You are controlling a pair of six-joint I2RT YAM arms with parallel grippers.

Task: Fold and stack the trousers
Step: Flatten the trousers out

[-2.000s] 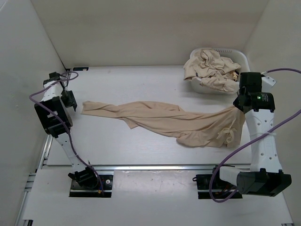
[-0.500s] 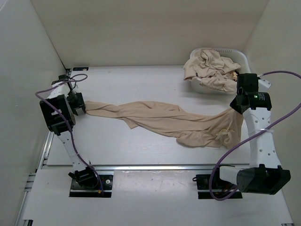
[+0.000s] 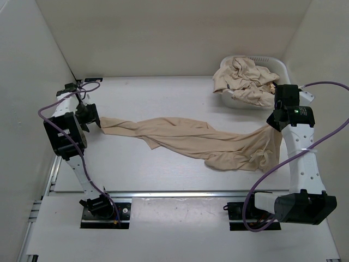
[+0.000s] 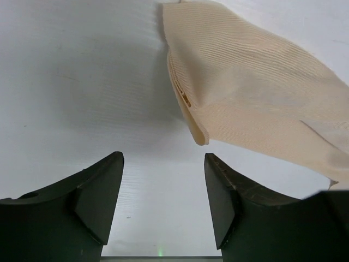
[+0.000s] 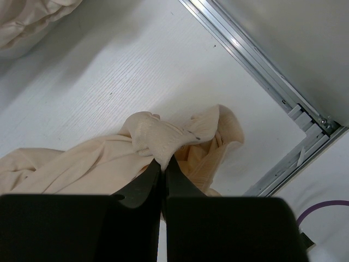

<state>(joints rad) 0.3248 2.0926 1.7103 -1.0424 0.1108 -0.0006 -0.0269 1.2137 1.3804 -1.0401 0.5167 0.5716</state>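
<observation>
One pair of beige trousers [image 3: 191,139] lies stretched across the table from left to right. Its leg end [image 4: 240,93] lies flat just ahead of my left gripper [image 4: 163,158], which is open with nothing between its fingers [image 4: 103,185]. In the top view the left gripper [image 3: 94,121] sits at the leg's left tip. My right gripper [image 5: 163,162] is shut on the bunched waist end of the trousers [image 5: 158,139], holding it a little off the table at the right [image 3: 272,128]. More beige trousers [image 3: 242,79] are heaped in the basket.
A white laundry basket [image 3: 275,66] stands at the back right, close behind the right arm. An aluminium rail [image 5: 262,71] runs along the table's right edge under the right wrist. White walls close in the table on three sides.
My left gripper has opened and let go of the leg end, drawing back slightly to the left; the leg now lies flat. The right gripper keeps its hold and has hardly moved.
</observation>
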